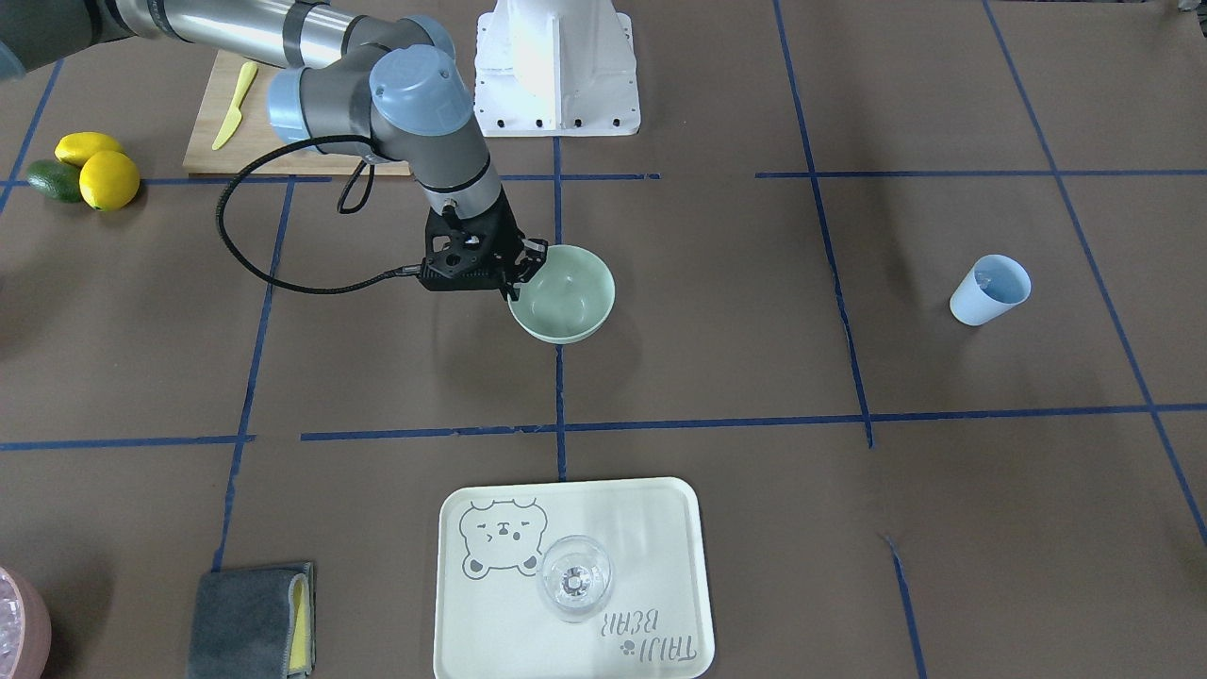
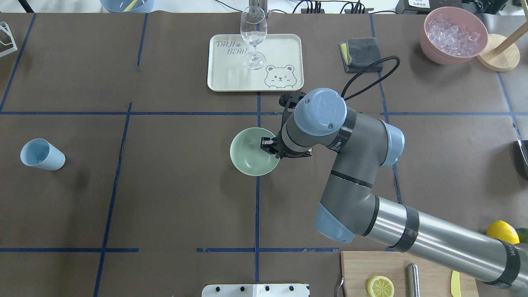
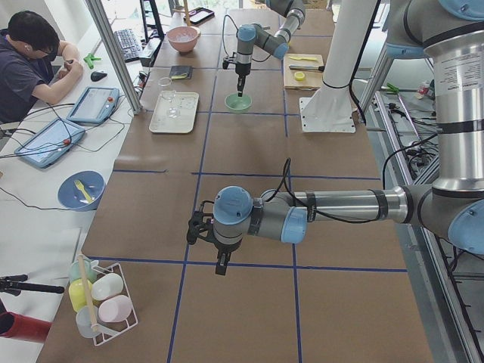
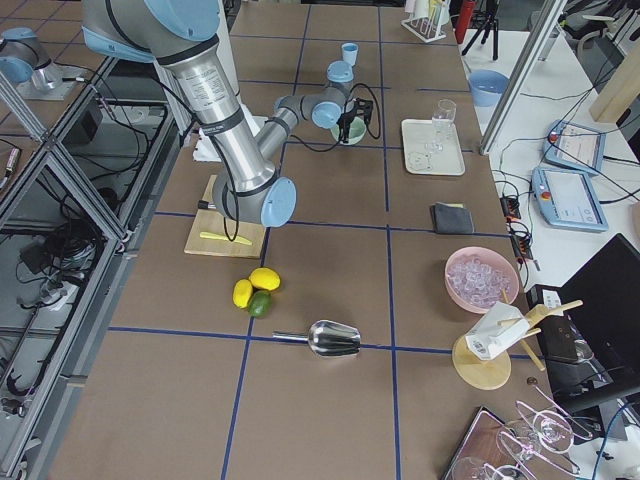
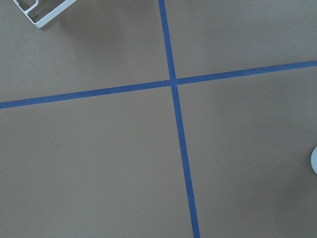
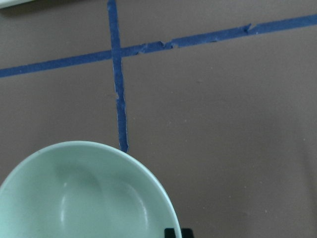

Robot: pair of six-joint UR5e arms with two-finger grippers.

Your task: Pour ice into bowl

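Across the table, by the front-facing view, the bowl (image 1: 566,302) is seen near the middle of the table (image 1: 717,311), with the right gripper (image 1: 524,272) lowered onto its rim. The rim appears to be pinched between the fingers, probably so that the bowl can be steadied or dragged into place for pouring. The grip itself is partly masked by the gripper body. The cup (image 1: 988,294) is stood well apart on the robot's left. A faint glassy patch inside it is judged to be the ice (image 1: 986,277), though single cubes cannot be made out. No ice is seen in the bowl.

From overhead, one finger (image 2: 267,145) is shown inside the bowl, while its partner is hidden under the wrist. A pink container (image 2: 453,51), heaped with more ice, is set at the far right. A glass (image 2: 253,33) is stood on a tray (image 2: 284,45) beyond the bowl.

From the left end, the left gripper (image 3: 220,265) is held over bare table, far from the bowl, seemingly parked. Whether its fingers are open or closed cannot be told.

From the right end, a scoop (image 4: 332,338) is seen lying by itself, and the bowl is partly covered by the arm.

By the left wrist camera, only tape lines, the corner of a white rack and a pale edge cut off at the right border are shown, with no fingers.

By the right wrist camera, the bowl's bare inside is cropped by the frame. Only two dark fingertips are caught beside the rim.
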